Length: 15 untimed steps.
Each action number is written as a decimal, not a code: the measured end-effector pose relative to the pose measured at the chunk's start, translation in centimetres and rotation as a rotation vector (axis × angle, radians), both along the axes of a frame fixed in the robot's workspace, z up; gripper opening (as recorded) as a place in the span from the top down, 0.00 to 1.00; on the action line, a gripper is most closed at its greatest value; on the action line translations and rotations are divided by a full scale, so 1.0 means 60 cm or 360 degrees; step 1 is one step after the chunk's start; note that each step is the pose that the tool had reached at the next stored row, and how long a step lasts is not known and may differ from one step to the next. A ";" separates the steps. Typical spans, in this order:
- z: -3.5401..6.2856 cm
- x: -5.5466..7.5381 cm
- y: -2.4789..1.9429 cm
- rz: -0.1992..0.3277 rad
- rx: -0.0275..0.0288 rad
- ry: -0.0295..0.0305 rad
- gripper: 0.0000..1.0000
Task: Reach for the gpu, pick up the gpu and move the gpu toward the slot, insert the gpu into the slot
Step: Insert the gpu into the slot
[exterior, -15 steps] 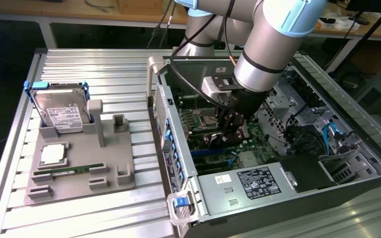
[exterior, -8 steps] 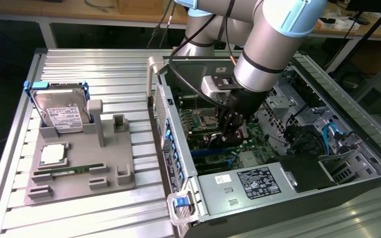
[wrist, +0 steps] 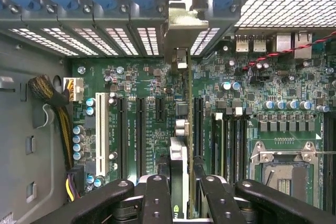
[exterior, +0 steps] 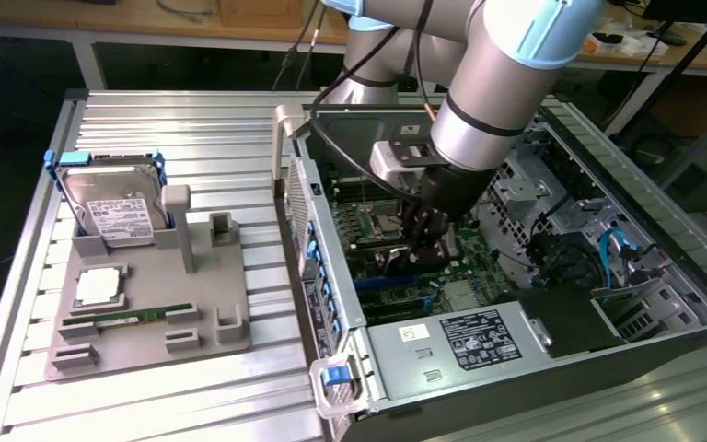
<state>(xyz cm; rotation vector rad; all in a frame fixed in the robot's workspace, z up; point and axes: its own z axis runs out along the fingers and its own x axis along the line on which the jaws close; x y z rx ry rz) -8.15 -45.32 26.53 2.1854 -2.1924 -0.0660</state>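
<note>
My gripper reaches down inside the open computer case, over the green motherboard. In the wrist view my gripper is shut on the gpu. The card stands on edge between the black fingers. Its metal end bracket lies against the case's rear slot openings. The card runs along the board between black sockets and hides the connector under it. A blue strip of the slot shows just below the gripper. Whether the card's edge sits in the slot I cannot tell.
A grey holder outside the case carries a silver hard drive, a processor and a green memory stick. Near the card are a white socket, memory sockets, the processor socket and a cable bundle.
</note>
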 end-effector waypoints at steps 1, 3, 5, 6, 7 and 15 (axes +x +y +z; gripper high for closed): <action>0.000 -0.001 0.0000 0.0000 0.00000 0.00000 0.73; 0.000 -0.003 0.0000 -0.0001 0.00000 -0.00001 0.73; 0.000 -0.005 0.0000 -0.0001 0.00000 -0.00003 0.73; 0.000 -0.006 0.0000 -0.0002 0.00000 -0.00003 0.73; 0.000 -0.007 0.0000 -0.0002 0.00000 -0.00003 0.73; 0.000 -0.017 0.0000 -0.0005 0.00000 -0.00008 0.73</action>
